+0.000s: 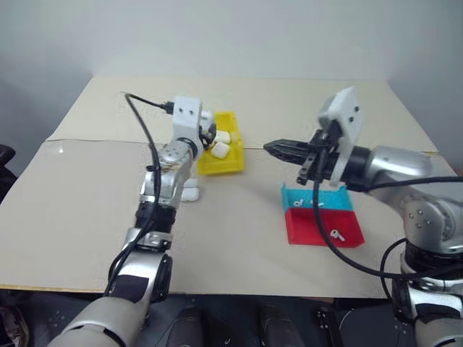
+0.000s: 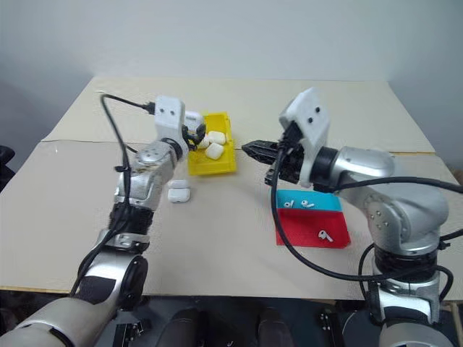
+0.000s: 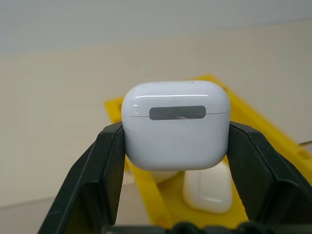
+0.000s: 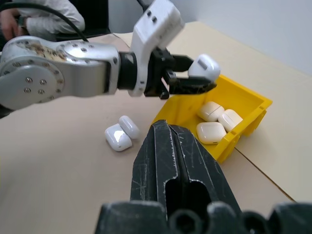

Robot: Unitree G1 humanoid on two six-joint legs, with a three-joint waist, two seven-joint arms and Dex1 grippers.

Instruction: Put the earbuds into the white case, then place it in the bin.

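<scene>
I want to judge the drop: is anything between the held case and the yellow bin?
Nothing visible. The left gripper holds the closed glossy white earbud case above the bright yellow plastic bin. Three other white cases lie inside, with bare floor beside them.

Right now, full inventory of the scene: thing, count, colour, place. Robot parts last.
Glossy white rounded earbud case, lid shut: one, white, clamped in the left gripper above the bin.
Small yellow plastic bin: one, yellow, mid-table.
Closed cases in the bin: three visible, white.
Case on the table: one, white, lid open, beside the bin.
Shallow blue tray: one, blue, under the right arm, holding two white earbuds.
Red tray: one, red, against the blue tray's near edge, holding one white earbud.
Beige table: one.
Person's sleeve: white, beyond the table.
Left gripper: black fingers, closed on the case.
Right gripper: black fingers, shut, empty, pointing toward the bin.
</scene>
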